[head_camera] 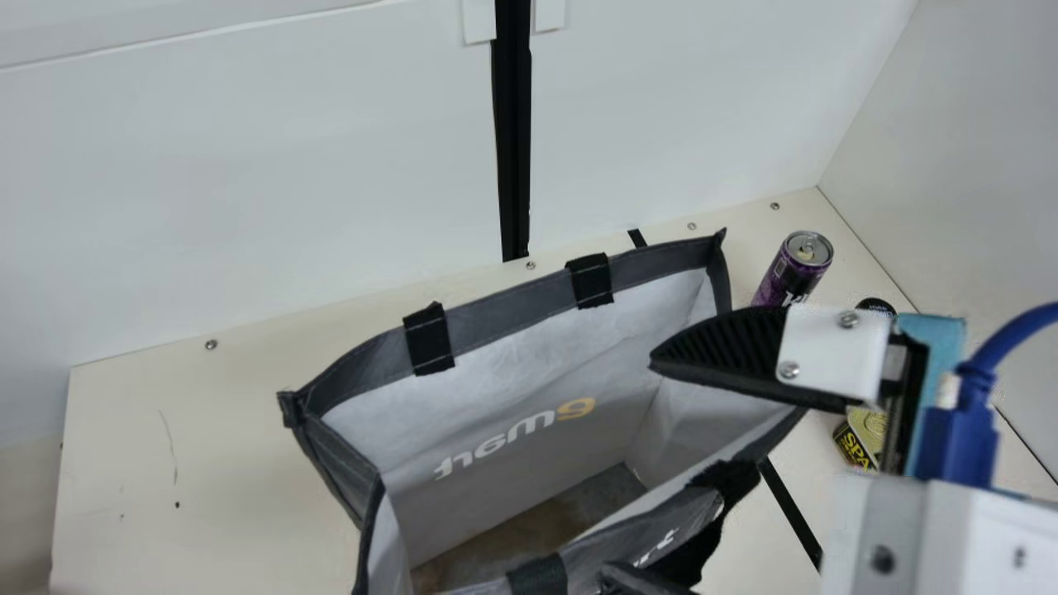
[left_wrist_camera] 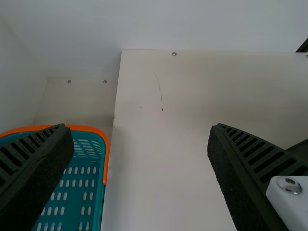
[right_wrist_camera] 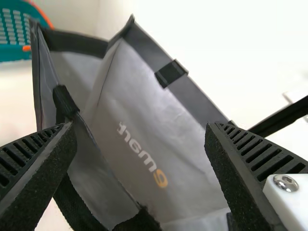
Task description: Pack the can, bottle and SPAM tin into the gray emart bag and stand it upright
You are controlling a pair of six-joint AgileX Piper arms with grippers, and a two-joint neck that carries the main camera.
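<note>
Gray emart bag [head_camera: 512, 312] upright, mouth gaping upward. At the bag's right side: right gripper [right_wrist_camera: 139, 126], fingers spread, pinching nothing. Left gripper [left_wrist_camera: 140, 126] off to the bag's left, fingers also spread and empty, near a teal basket [left_wrist_camera: 107, 154] with an orange rim. Right of the bag, all 3 goods: purple can [head_camera: 793, 268] just beside the far corner; farther right, probably the bottle [head_camera: 876, 307], mostly hidden below a black cap; nearer, the SPAM tin [head_camera: 858, 442], partly covered. Expect a light, floppy bag, quick to buckle; best held by a handle strap [head_camera: 591, 281]. Expect slick, dentable can walls; grip gently around the middle. Treat the tin as stiff and dense; clasp 2 opposite sides. Hold the bottle below its cap.
</note>
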